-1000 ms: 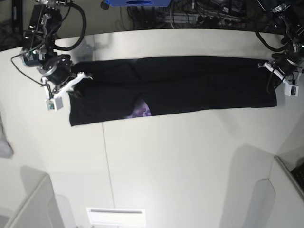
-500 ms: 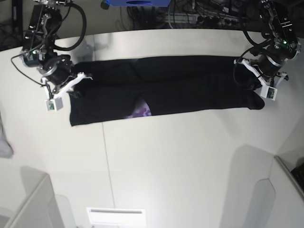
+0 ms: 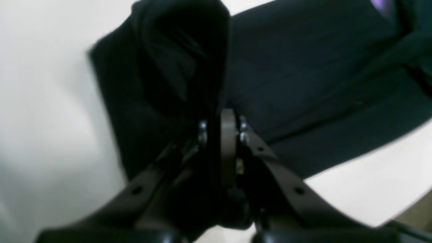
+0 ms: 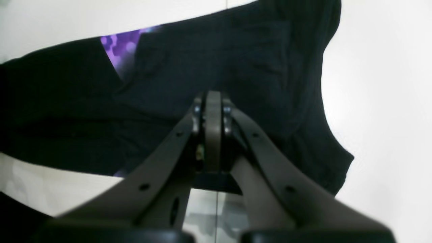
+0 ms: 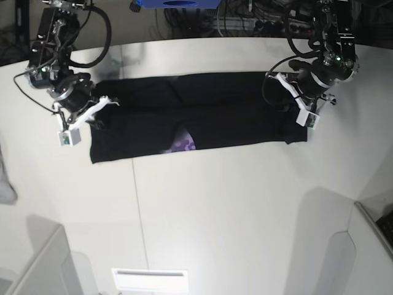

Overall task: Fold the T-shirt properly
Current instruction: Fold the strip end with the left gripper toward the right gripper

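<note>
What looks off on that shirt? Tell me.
A patch of purple print peeks through a gap along the T-shirt's near edge. The end held by the left gripper is bunched and doubled over.

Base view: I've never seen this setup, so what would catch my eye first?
A long black T-shirt lies folded into a band across the white table, a purple patch of print peeking out at its near edge. At the band's right end the left tool pinches a raised fold; the right tool sits shut at the other end.
</note>
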{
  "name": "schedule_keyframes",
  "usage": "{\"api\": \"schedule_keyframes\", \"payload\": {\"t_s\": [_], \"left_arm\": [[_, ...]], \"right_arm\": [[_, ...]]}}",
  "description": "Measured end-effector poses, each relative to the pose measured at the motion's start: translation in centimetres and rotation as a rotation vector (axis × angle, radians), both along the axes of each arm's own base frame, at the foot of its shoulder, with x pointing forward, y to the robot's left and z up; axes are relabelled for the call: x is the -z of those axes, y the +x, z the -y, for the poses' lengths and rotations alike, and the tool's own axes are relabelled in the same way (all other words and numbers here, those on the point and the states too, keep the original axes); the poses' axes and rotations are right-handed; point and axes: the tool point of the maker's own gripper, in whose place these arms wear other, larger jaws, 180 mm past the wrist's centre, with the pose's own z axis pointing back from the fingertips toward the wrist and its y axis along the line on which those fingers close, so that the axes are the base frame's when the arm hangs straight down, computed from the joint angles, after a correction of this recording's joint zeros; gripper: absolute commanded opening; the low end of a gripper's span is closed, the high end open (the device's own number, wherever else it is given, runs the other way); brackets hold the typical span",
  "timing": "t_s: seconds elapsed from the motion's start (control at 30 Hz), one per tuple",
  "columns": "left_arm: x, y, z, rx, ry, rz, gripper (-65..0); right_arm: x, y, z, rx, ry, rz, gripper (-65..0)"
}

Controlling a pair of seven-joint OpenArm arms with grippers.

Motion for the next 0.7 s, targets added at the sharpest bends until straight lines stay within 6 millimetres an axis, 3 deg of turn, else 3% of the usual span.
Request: {"api": "schedule_keyframes", "payload": {"t_s": [0.37,0.7], "left_arm": [[-0.4,1.7,5.3,0.043,-0.094,0.018,-65.0],[-0.3,1.3,9.0,0.123,-0.131,-0.002,-65.0]], "right_arm": [[0.4,0.0,0.1,0.004,0.002,-0.013,-65.0],[0.1,0.4,0.1,0.005,0.003,-0.001,-65.0]]}}
